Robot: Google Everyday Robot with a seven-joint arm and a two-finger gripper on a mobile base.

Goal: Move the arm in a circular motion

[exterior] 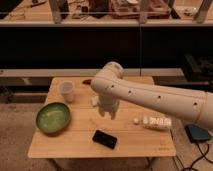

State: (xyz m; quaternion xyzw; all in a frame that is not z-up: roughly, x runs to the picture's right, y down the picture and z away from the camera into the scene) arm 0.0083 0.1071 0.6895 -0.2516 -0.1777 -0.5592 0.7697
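Observation:
The thick cream-white arm with small dark dots reaches in from the right edge and bends at a bulbous joint over the middle of the wooden table. From that joint it drops down to the gripper, which hangs well above the table's centre. The gripper is above and slightly behind a black phone and right of a white block that the arm partly hides.
A green bowl sits at the table's left. A clear cup stands behind it. A dark flat item lies at the back edge. A white plastic bottle lies on its side at the right. Shelving runs behind the table.

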